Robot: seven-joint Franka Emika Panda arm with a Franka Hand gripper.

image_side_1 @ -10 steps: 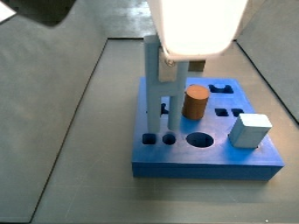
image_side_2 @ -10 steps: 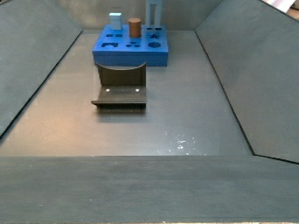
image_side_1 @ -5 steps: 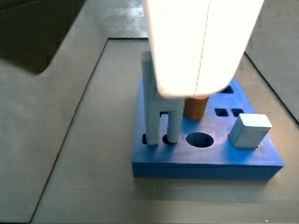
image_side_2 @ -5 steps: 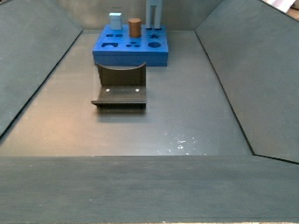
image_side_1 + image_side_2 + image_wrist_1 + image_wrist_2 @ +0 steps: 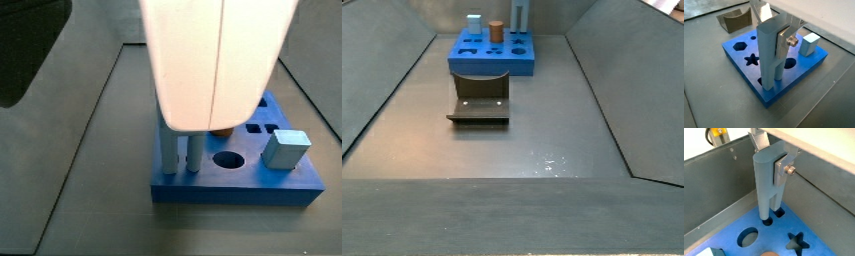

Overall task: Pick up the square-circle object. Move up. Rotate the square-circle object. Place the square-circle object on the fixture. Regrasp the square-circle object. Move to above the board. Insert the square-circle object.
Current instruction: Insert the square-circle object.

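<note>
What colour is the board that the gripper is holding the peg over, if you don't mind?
Bright blue; the board shows best in a wrist view, beneath the gripper and peg.

In a side view the pale arm body hides the tool (image 5: 194, 150) above its fingertips and most of the orange cylinder (image 5: 227, 128). In both wrist views the picture's edge cuts off the tool's upper part. The square-circle object (image 5: 771, 55) has its lower ends above the board (image 5: 744, 70), and the tips are in view.
</note>
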